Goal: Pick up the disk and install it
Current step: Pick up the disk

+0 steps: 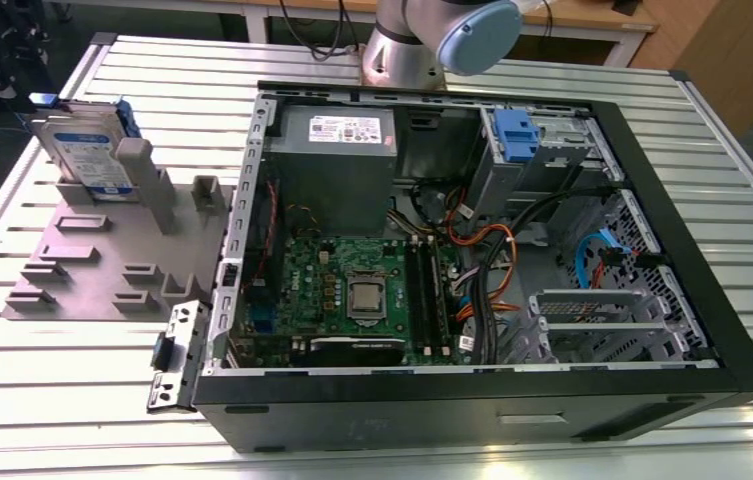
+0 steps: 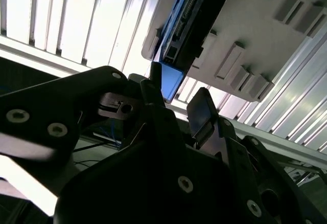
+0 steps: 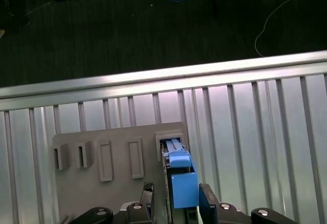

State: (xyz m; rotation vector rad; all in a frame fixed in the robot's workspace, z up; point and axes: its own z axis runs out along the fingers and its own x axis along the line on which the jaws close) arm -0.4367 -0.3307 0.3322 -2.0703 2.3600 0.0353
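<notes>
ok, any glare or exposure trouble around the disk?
Exterior view: even light, disk clearly lit. Second wrist view: table slats blown white, gripper a dark silhouette. First wrist view: bright glare along the table edge, disk fine.

Blue-and-white label [image 1: 89, 155] on the disk [image 1: 69, 125], white sticker [image 1: 345, 128] on power supply [image 1: 336, 175], print unreadable

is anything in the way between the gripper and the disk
Nothing visible. In the first wrist view the disk stands upright in its grey holder, and its blue top edge shows straight through the gap of the open gripper, with no object between them.
</notes>
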